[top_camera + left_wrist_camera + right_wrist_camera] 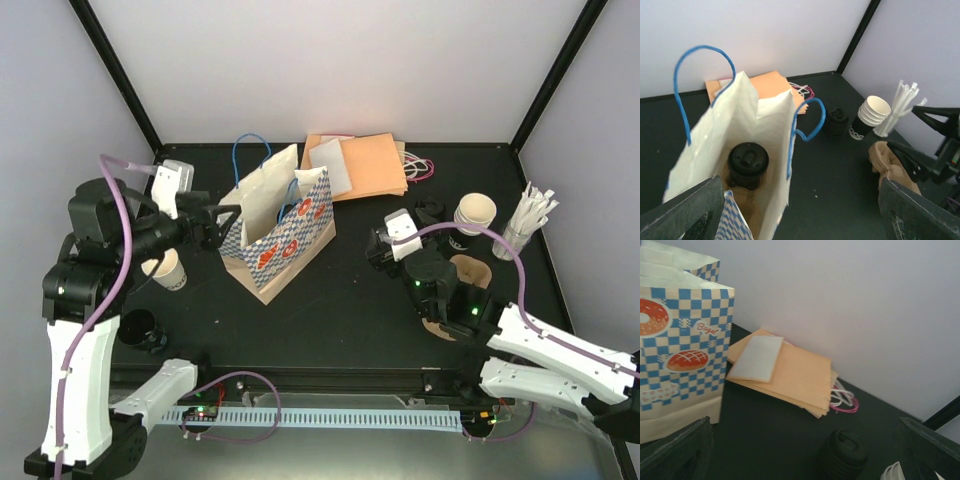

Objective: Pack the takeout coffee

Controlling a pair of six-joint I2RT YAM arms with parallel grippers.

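Observation:
The takeout coffee [748, 162], a small cup with a round black lid, stands upright on the floor of the open paper bag [765, 125]. The bag, blue-checked with blue handles, stands mid-table [290, 245]; in the top view its walls hide the cup. My left gripper [222, 228] is open and empty at the bag's left end, above its rim; in its wrist view [800, 222] its fingers [685, 210] spread wide. My right gripper [380, 246] is open and empty to the right of the bag, with its fingers [675, 450] high over the table.
Flat orange bags [360, 165] lie behind the bag. A stack of black lids [842, 455], nested cream cups [473, 215], straws [530, 215] and a brown pulp carrier [470, 272] stand at the right. An open cream cup [168, 270] and a black round object [140, 330] stand at the left.

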